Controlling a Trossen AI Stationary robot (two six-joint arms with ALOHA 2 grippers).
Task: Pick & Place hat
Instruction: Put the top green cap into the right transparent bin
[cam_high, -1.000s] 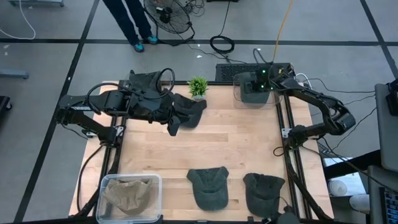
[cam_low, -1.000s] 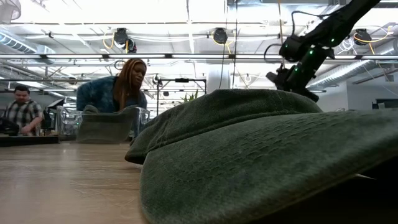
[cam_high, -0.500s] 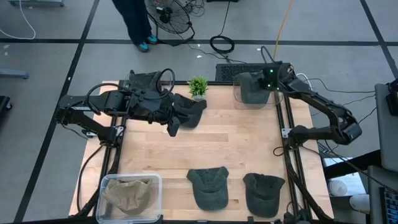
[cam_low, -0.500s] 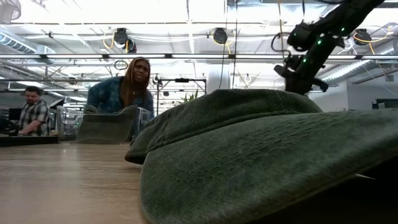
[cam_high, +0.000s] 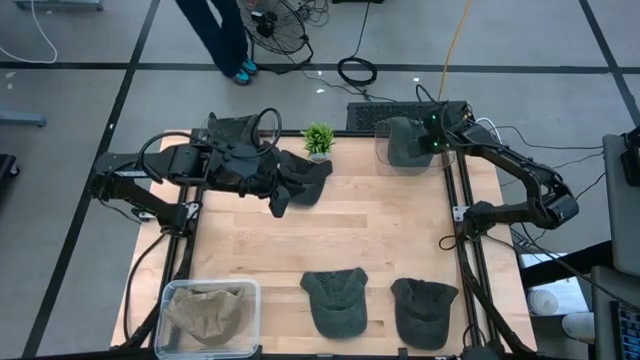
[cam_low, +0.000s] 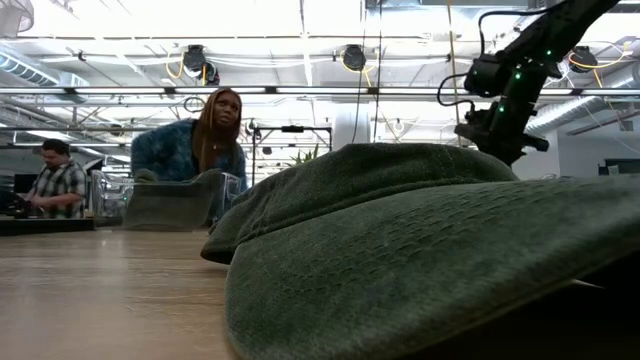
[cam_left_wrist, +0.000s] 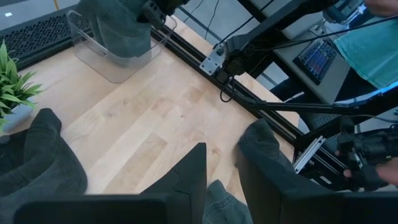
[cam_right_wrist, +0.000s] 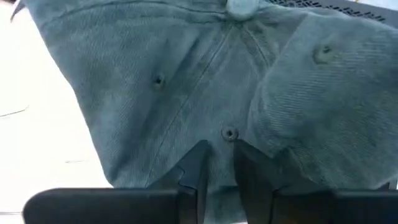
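The green hat (cam_high: 404, 141) sits in the clear bin (cam_high: 383, 157) at the table's 1 o'clock corner, your right gripper (cam_high: 441, 138) hovering close, fingers nearly together, gripping nothing. If it lifts now it could snag loose fabric and drag the hat back out. Your left gripper (cam_high: 277, 187), at 11 o'clock, holds nothing, above another dark hat (cam_high: 303, 180).

A small green potted plant (cam_high: 319, 139) stands at the table's far edge, a floor fan (cam_high: 278, 28) and a person's legs (cam_high: 222, 38) beyond.

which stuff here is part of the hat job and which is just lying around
Part of the job:
- hat in the clear bin, under the right gripper
- clear bin
- two hats on the table
- hat at the left gripper
- second bin with cloth

Lying about:
- small plant
- floor fan
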